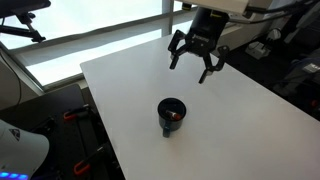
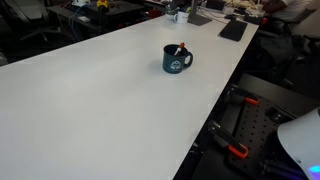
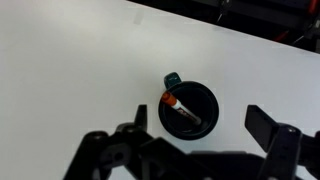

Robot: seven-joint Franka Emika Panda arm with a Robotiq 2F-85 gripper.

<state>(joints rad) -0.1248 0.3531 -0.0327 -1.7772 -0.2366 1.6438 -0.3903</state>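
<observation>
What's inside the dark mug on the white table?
Inside the mug, a marker with an orange-red tip leans against the wall. The mug's floor is lost in shadow.

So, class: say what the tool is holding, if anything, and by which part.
Nothing is held: the tool hangs open above the table, apart from the mug with the marker in it.

dark mug | upright on white table | red-tipped marker inside | pincer spread wide above

Wide open tabletop — lone mug midway
</observation>
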